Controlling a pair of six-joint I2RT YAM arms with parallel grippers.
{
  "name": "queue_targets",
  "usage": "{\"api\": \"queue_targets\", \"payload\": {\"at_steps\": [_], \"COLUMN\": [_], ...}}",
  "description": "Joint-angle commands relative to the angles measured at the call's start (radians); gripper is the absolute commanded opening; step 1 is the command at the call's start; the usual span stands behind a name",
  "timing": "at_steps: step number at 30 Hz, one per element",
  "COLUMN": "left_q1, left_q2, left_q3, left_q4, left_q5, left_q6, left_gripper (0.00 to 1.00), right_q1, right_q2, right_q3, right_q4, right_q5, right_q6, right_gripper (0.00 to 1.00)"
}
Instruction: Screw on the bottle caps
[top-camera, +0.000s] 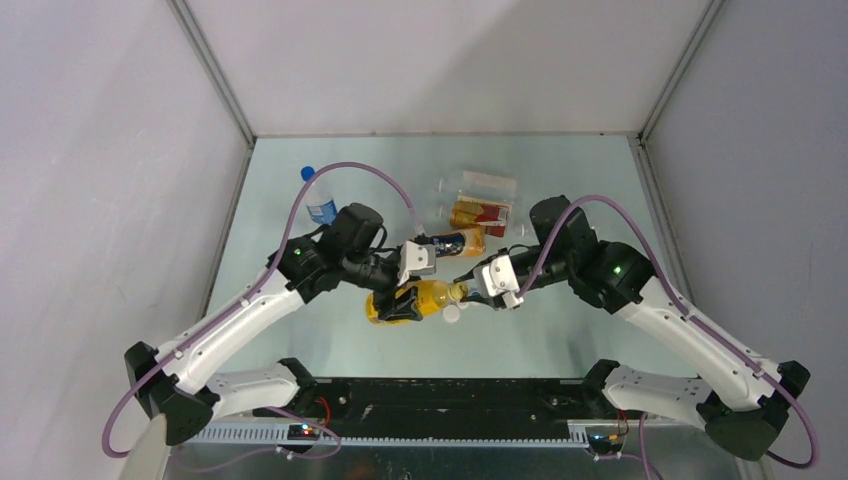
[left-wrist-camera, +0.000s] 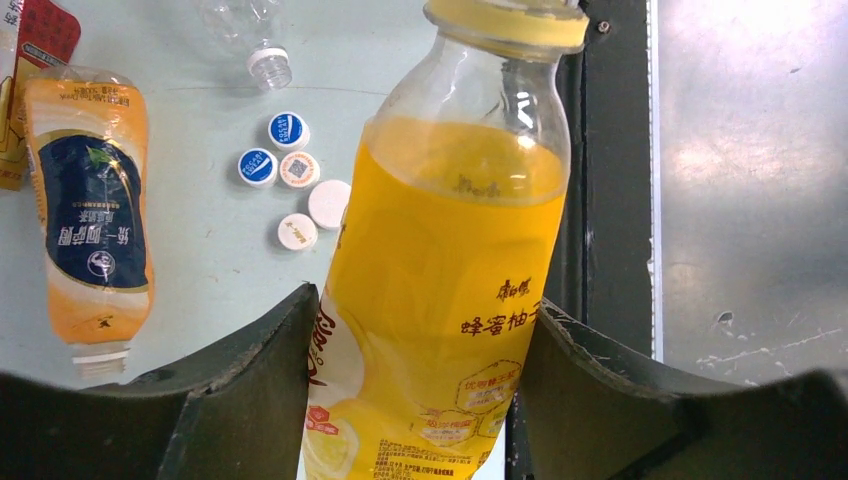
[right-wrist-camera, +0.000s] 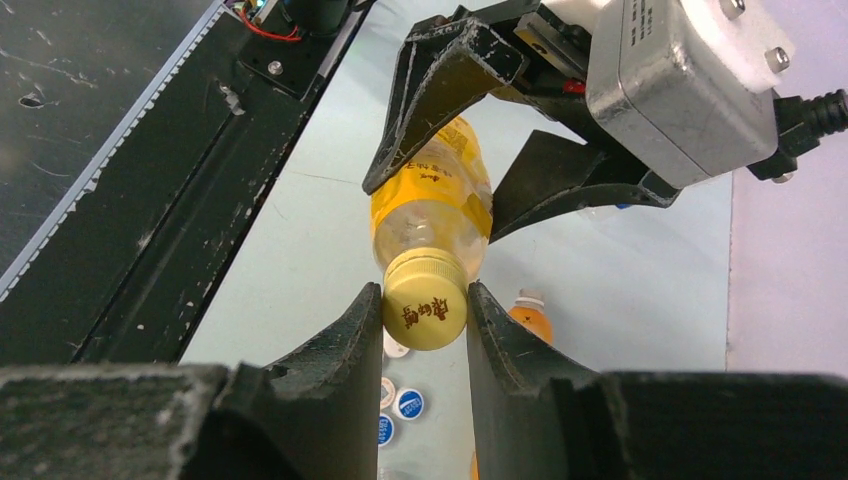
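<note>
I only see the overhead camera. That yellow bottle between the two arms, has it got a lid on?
Observer: Yes. The right wrist view shows a yellow cap on the orange-yellow bottle, pinched in the right gripper.
Operator: And the other claw?
Observer: The left gripper clamps the bottle's body, across its label.
Operator: Any spare lids?
Observer: Five loose caps lie clustered on the table: two blue, three white.

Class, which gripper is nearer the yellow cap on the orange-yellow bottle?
Right. The right gripper clamps the yellow cap; the left gripper holds the bottle around its body.
</note>
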Motion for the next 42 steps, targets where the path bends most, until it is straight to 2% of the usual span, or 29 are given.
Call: {"api": "queue_targets", "payload": {"at_steps": [1, 6, 12, 19, 24, 42], "left_q1": [0.001, 0.001, 0.000, 0.001, 0.000, -0.065], "left_q2": [-0.035, -0.073, -0.114, -0.142, -0.177, -0.263], "left_q3": [0.029, -0.032, -0.084, -0.129, -0.179, -0.361], "left_q4": [0.351, 0.455, 0.516, 0.618, 0.719, 1.156], "left_q5": [0.126, 0.131, 0.111, 0.078, 0.011, -0.357], "left_q6": [-0.116, -0.143, -0.138, -0.156, -0.204, -0.440], "left_gripper": [0.06, 0.06, 0.05, 0.05, 0.05, 0.06], "right_q1": [0.022, 0.007, -0.070, -0.099, -0.101, -0.096], "right_q2": [0.047, 0.055, 0.045, 0.056, 0.064, 0.046], "right_q3": [-0.006, -0.007, -0.023, -0.023, -0.023, -0.022], "right_q4": [0.000, 0.012, 0.104, 0.201, 0.258, 0.309], "right_q5": [-0.052, -0.077, -0.158, -0.224, -0.116, 0.191], "right_q6": [0.024, 0.064, 0.215, 0.401, 0.566, 0.910], "right_gripper": [0.00, 0.00, 0.00, 0.00, 0.00, 0.00]}}
